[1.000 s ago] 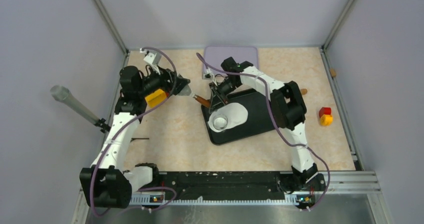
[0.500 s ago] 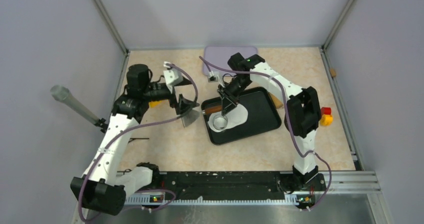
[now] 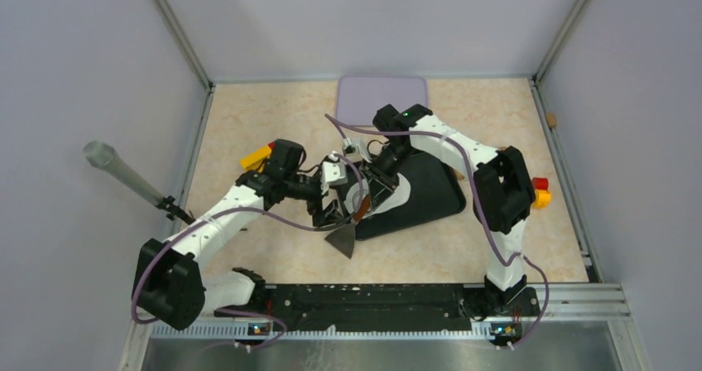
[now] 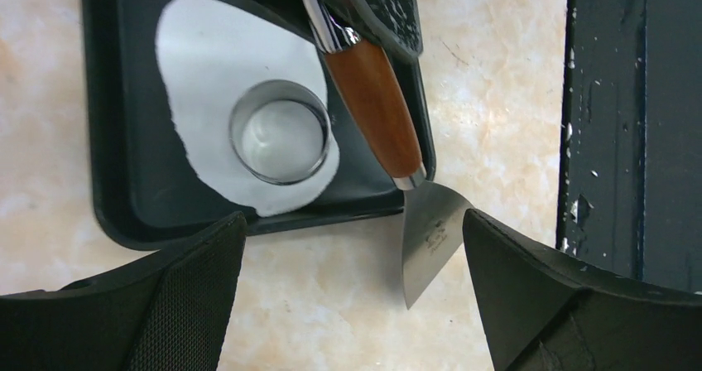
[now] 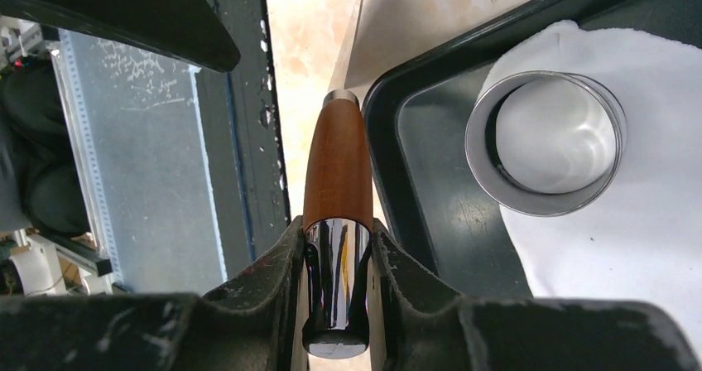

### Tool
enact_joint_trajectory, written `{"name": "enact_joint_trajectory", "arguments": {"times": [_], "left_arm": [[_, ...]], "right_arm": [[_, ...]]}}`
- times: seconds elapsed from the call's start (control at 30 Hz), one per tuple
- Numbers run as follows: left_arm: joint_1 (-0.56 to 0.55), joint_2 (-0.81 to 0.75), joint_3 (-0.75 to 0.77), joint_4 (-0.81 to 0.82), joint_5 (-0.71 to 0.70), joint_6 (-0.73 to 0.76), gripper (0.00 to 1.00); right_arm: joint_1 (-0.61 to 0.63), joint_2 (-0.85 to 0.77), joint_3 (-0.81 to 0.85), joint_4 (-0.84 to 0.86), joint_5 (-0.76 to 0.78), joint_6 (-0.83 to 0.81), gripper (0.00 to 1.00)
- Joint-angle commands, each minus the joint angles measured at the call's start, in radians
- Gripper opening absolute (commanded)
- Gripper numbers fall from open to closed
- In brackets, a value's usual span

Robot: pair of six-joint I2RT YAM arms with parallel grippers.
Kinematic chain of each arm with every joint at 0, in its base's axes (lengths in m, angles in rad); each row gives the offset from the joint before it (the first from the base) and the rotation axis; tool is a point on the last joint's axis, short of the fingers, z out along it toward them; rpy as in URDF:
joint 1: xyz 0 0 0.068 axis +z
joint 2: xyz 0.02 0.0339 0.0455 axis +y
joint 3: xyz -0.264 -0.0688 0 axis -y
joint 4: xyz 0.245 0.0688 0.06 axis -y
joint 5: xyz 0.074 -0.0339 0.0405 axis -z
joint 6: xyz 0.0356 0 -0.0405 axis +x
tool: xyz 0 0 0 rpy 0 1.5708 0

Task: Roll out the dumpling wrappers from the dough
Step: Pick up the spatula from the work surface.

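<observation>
The dough [image 3: 401,192] is a flattened white sheet on the black tray [image 3: 439,190], with a metal ring cutter [image 4: 279,139] standing on it. My right gripper [image 5: 337,238] is shut on the chrome end of a wooden-handled scraper [image 4: 372,98]. Its steel blade [image 3: 342,240] points down over the table just past the tray's front-left corner. My left gripper [image 4: 353,226] hangs wide open above that corner, with the blade [image 4: 430,238] near its right finger and nothing held. In the right wrist view the dough [image 5: 646,222] and ring cutter [image 5: 544,143] lie right of the handle. No dumpling wrappers are in view.
A purple mat [image 3: 382,96] lies at the back behind the tray. A yellow block [image 3: 257,156] sits at the left, and red and yellow pieces [image 3: 539,191] at the right. A grey rod [image 3: 124,175] juts from the left wall. The black base rail [image 3: 372,296] runs along the front.
My left arm swung from the back left down to the tray's front-left corner and its jaws opened wider. My right gripper carried the scraper forward, so the blade now points at the near edge.
</observation>
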Motion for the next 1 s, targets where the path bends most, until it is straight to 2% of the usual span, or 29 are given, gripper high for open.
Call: {"name": "enact_joint_trajectory", "arguments": {"times": [0.0, 0.33, 0.7, 0.87, 0.97], "left_arm": [[-0.012, -0.004, -0.055, 0.147, 0.028, -0.048, 0.99], [-0.011, 0.181, -0.046, 0.060, 0.211, -0.014, 0.99], [-0.012, 0.280, 0.061, -0.122, 0.397, 0.079, 0.96], [-0.015, 0.314, 0.090, -0.142, 0.413, 0.070, 0.88], [-0.019, 0.330, 0.102, -0.143, 0.412, 0.049, 0.71]], "right_arm": [[0.009, -0.039, -0.011, 0.062, -0.023, 0.026, 0.00], [0.009, -0.051, 0.014, 0.047, -0.062, 0.016, 0.00], [0.009, -0.078, 0.060, 0.030, -0.092, 0.010, 0.00], [0.009, -0.087, 0.083, 0.034, -0.104, 0.029, 0.00], [0.009, -0.103, 0.086, 0.045, -0.104, 0.042, 0.00]]}}
